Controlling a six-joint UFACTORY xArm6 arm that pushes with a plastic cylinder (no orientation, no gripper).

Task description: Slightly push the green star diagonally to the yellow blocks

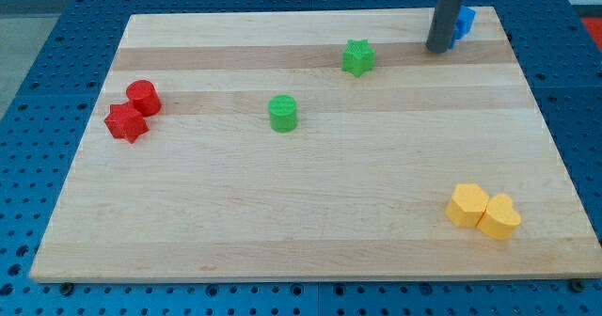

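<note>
The green star lies near the view's top, a little right of centre. Two yellow blocks sit together at the view's bottom right: a yellow hexagon and a yellow heart, touching each other. My tip rests on the board near the view's top right, well to the right of the green star and apart from it. The tip stands right beside a blue block, which the rod partly hides.
A green cylinder stands left of centre, below and left of the star. A red cylinder and a red star touch at the view's left. The wooden board lies on a blue perforated table.
</note>
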